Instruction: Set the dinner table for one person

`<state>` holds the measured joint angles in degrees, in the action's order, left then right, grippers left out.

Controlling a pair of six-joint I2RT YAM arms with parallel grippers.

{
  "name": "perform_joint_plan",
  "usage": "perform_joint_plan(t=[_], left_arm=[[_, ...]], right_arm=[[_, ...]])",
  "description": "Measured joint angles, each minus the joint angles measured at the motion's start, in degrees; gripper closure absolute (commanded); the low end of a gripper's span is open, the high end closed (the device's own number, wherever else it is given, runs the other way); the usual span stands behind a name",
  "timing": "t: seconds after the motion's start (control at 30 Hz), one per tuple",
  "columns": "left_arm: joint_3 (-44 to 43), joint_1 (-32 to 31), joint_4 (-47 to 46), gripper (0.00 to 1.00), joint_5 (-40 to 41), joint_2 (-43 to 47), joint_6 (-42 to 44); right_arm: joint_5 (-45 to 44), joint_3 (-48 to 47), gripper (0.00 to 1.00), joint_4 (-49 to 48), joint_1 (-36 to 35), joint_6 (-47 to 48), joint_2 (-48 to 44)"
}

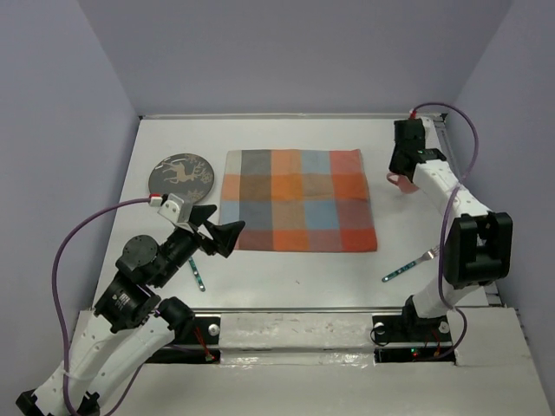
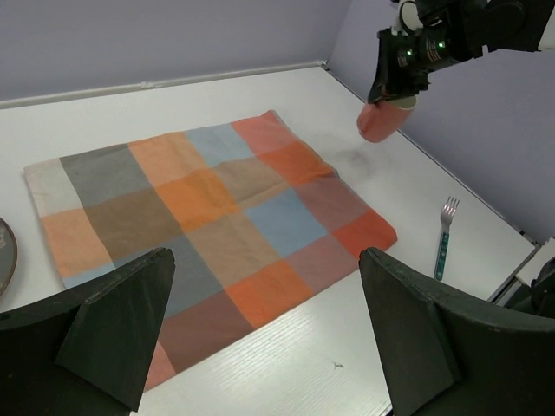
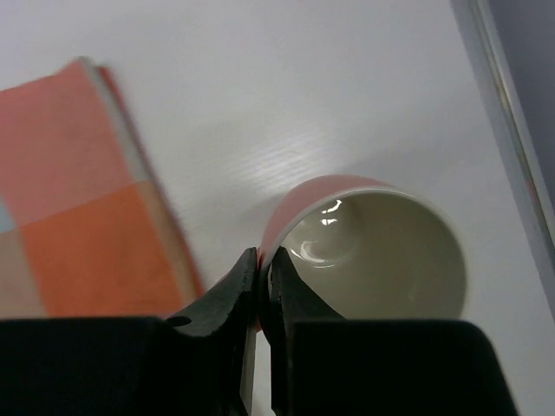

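Plate point(image 2: 4, 256) mostly beyond the left edge

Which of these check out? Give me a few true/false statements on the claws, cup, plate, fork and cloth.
1. The right claw is shut on the rim of the pink cup. True.
2. The left claw holds the fork. False: the left claw is open and empty, and the fork lies on the table, right of the checked cloth.
3. The plate sits on the checked cloth. False: it lies on the bare table, left of the cloth.
4. Nothing lies on the checked cloth. True.
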<state>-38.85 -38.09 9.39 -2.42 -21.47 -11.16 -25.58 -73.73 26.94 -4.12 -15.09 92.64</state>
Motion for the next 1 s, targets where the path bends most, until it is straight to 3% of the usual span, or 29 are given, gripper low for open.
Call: perform_joint_plan(t=[0.13, 0.3, 0.57, 1.0], left_arm=[[0.0, 0.33, -0.02, 0.01, 0.94, 1.14, 0.04], [0.0, 0.68, 0.0, 0.01, 1.4, 1.57, 0.09], [0.0, 1.09, 0.02, 0.01, 1.51, 1.9, 0.15], [-0.02, 1.31, 0.11, 0.01, 3.02, 1.9, 0.17]], right_arm=[[2.08, -6.6, 1.0, 0.85, -7.48, 2.75, 1.62], [6.43, -16.52, 1.0, 1.79, -12.0, 6.01, 7.34], [8.52, -28.65, 1.0, 5.9, -13.99, 9.53, 20.55], [12.44, -34.73, 1.0, 9.33, -13.97, 9.49, 27.36]])
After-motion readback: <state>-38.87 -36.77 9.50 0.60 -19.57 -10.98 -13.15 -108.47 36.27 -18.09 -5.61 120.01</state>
